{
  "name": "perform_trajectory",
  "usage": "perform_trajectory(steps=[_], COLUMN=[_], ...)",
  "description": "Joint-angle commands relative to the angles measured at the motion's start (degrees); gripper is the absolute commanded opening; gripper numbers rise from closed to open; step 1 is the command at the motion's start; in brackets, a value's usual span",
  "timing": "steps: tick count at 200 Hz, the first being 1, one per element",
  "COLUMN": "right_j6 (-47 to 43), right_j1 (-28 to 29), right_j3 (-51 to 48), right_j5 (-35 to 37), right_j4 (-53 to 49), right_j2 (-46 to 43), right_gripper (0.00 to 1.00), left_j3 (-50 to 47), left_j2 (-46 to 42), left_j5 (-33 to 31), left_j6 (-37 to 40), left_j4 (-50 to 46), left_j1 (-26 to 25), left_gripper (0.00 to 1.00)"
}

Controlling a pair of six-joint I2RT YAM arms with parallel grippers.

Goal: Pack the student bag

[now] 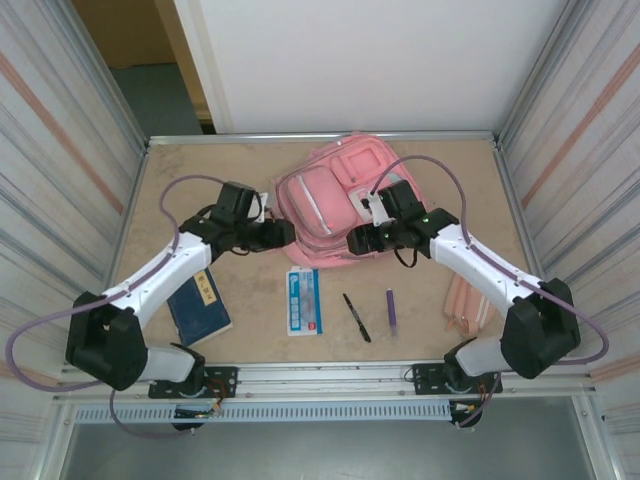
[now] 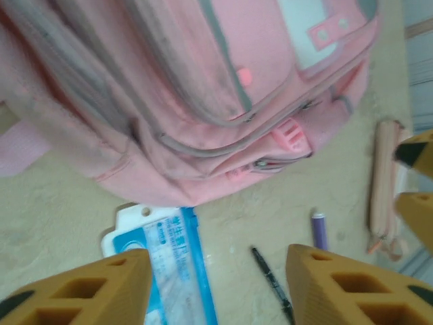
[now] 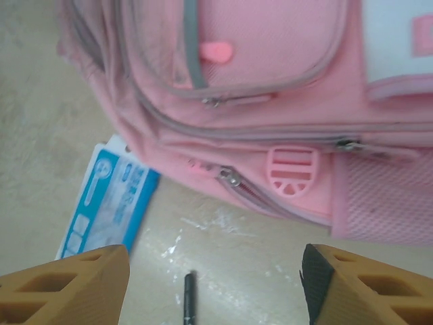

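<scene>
The student bag (image 1: 335,190) is a large pink backpack lying at the back middle of the table, with its front pockets facing up. My left gripper (image 1: 287,232) hovers at the bag's near left corner, and my right gripper (image 1: 353,241) at its near edge. In the left wrist view the left gripper (image 2: 216,274) stands open over the table, with the bag (image 2: 203,88) just beyond it. The right gripper (image 3: 216,284) is open too, empty, below a partly open zipper (image 3: 233,179) on the bag (image 3: 270,81).
A blue-and-white flat packet (image 1: 303,300) lies just in front of the bag's near edge. To its right lie a black pen (image 1: 357,317) and a purple pen (image 1: 391,310). A blue book (image 1: 200,305) sits under the left arm. A pink pencil case (image 1: 465,305) lies near right.
</scene>
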Motion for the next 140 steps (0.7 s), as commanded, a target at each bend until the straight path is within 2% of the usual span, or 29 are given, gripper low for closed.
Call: perform_trajectory(steps=[1, 26, 48, 77, 99, 127, 140], right_j6=[2.4, -0.3, -6.9, -21.6, -34.3, -39.3, -43.2], right_j1=[-2.2, -2.2, -1.1, 2.5, 5.5, 4.5, 4.1], right_j3=[-3.2, -1.4, -0.2, 2.4, 3.8, 9.0, 10.1], right_j5=[3.6, 0.2, -3.5, -0.9, 4.3, 9.0, 9.1], right_j4=[0.3, -0.8, 1.4, 3.0, 3.7, -0.3, -1.5], right_j2=[-0.8, 4.2, 8.0, 12.7, 15.4, 20.7, 22.9], right_gripper=[0.68, 0.63, 0.62, 0.62, 0.63, 0.62, 0.61], left_j3=[5.2, 6.8, 8.3, 5.5, 3.7, 0.0, -1.0], left_j2=[9.1, 13.9, 16.2, 14.1, 12.3, 9.6, 8.8], left_j5=[2.0, 5.4, 5.9, 4.0, 4.7, 4.5, 4.9], left_j6=[4.5, 2.6, 1.8, -0.7, -0.6, -1.6, -1.3], left_j4=[-2.5, -0.5, 0.0, 1.8, 1.5, 2.8, 3.2], left_j1=[-6.6, -8.9, -10.3, -9.4, -7.8, -5.9, -5.5], left_gripper=[0.46, 0.42, 0.38, 0.38, 0.38, 0.38, 0.40])
